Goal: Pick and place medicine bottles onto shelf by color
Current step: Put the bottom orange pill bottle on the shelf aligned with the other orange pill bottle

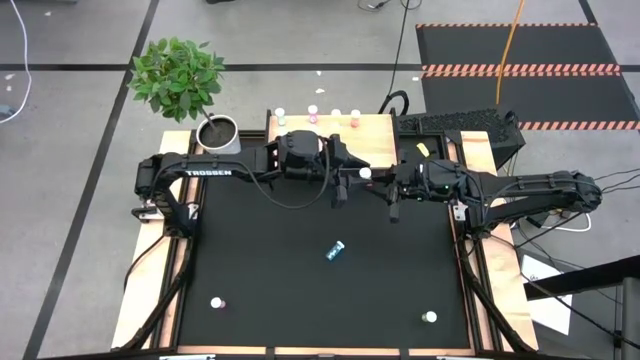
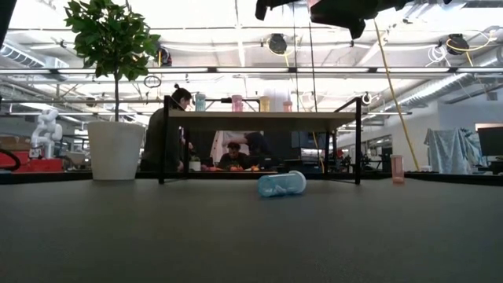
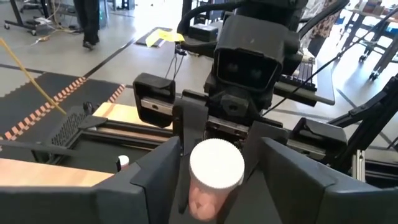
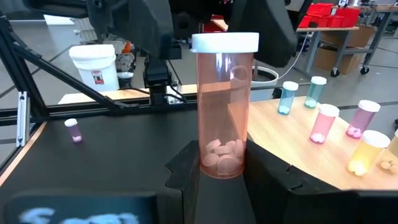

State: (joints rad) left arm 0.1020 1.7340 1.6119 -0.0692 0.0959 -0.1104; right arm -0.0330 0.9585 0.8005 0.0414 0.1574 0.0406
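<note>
**Blue bottle down on the counter, pink one between two pincers**

Closest to the low camera, a teal-blue bottle [image 2: 281, 184] lay on its side on the black counter [image 1: 270, 260], roughly mid-counter and well apart from both arms. Farther back, the two arms met just in front of the shelf [image 1: 370, 130].

The right pincer [image 4: 222, 174] was clamped on the lower part of a pink bottle [image 4: 225, 112], which stood upright with its white cap on and pills heaped at the bottom. The left pincer [image 3: 217, 180] faced it from the other side. Its fingers [image 3: 155, 180] were spread wider than the bottle, one on either side, and a gap showed on at least one side.

On the shelf top stood a row of capped bottles, among them two teal ones [image 4: 287, 98], two pink ones [image 4: 323, 122] and a yellow one [image 4: 367, 152]. Two more small bottles stood upright near the front corners of the counter, one on the left side [image 1: 216, 302] and one on the right [image 1: 429, 317].

A potted plant [image 1: 218, 132] sat at the rear left, just beside the shelf. Beyond the shelf legs, a seated person [image 2: 234, 157] and a standing person [image 2: 169, 134] showed in the room.
</note>
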